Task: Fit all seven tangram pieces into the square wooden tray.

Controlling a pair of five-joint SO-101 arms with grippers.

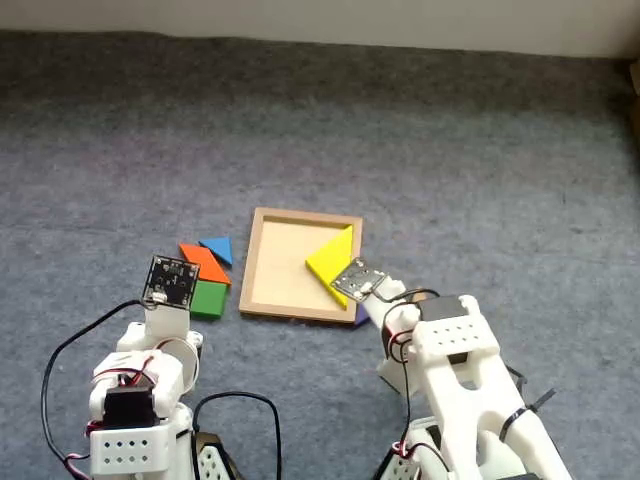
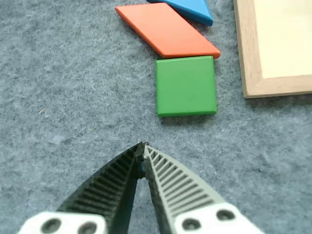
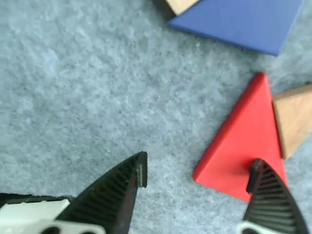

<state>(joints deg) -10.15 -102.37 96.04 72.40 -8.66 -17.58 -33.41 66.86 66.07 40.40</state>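
1. We start at the left arm (image 1: 140, 390), which stands at the near left of the grey carpet (image 1: 450, 150). The left gripper (image 2: 143, 148) points down at bare carpet, its two fingertips pressed together with nothing between them.
2. Just beyond that gripper lies the green square (image 2: 186, 86), flat on the carpet and apart from the fingertips. In the high view the green square (image 1: 208, 298) sits just beside the tray's left rim.
3. The orange parallelogram (image 2: 167, 30) lies flat behind the square, one corner touching or nearly touching the square's far edge. Behind that is the light blue triangle (image 2: 187, 7), close against the parallelogram.
4. The square wooden tray (image 1: 258, 260) lies flat near the middle of the carpet, to the right of these three pieces.
5. Inside the tray the yellow triangle (image 1: 333, 258) lies flat against the right wall. The rest of the tray floor is bare wood.
6. The right arm (image 1: 460, 350) leans in over the tray's near right corner. The right gripper (image 3: 197, 174) has its fingers spread wide and grips nothing: one fingertip hangs over carpet, the other over an edge of the red triangle (image 3: 243, 141).
7. The red triangle lies on the carpet, and a wood-coloured piece lies against one of its edges.
8. The dark blue triangle (image 3: 239, 19) lies flat nearby, apart from the red one.
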